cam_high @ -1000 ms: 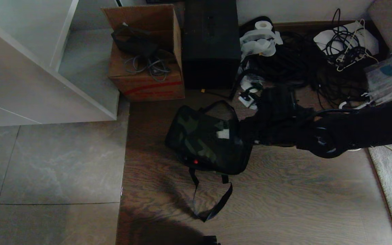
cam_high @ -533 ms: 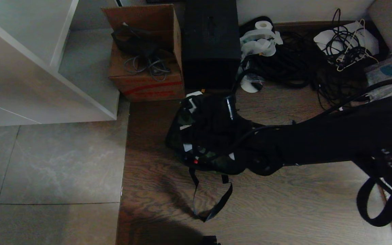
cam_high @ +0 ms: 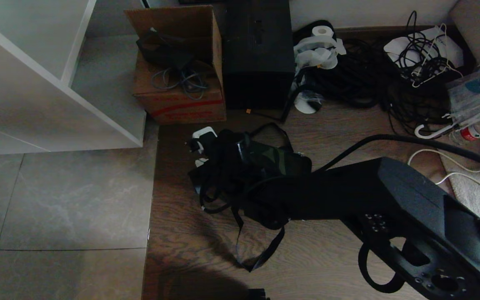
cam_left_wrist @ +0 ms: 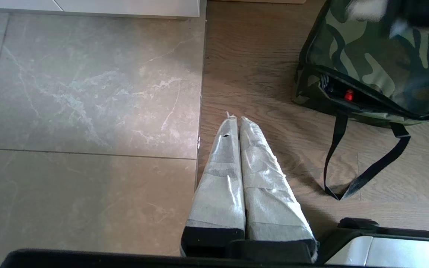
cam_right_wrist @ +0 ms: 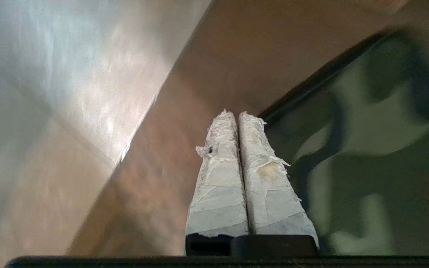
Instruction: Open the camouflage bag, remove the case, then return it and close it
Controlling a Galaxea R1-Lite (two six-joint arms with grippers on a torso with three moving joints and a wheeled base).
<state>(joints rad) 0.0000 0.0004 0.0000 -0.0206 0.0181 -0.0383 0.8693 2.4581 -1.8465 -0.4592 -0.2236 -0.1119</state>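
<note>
I had the right claw [cam_right_wrist: 237,115] out over the camouflage bag [cam_high: 279,160], its two wrapped fingers pressed together with nothing between them. In the head view the right arm came in from about four o'clock and ended over the bag's left end, covering much of it. In the right wrist view the tips pointed at the bag's black edge, where the fabric meets the wooden floor [cam_high: 348,258], though I could not tell whether they touched it. My guess was that pressed-together fingers suited poking at the zip edging or hunting for a pull better than a spread claw would.

The bag lay flat on the floor near the middle of the head view, with the cardboard box [cam_high: 177,96] at its eleven o'clock and the bulky black box [cam_high: 258,54] at twelve. One black strap handle [cam_high: 261,254] trailed loose toward six o'clock. From the left wrist view I saw a red tab [cam_left_wrist: 349,95] in a dark gap under the zip edge, so the bag looked barely open there. I could not make out the case itself.

The left claw [cam_left_wrist: 235,118] hung parked, fingers pressed together and empty, over the seam between tile and wood at the bag's seven o'clock.
</note>
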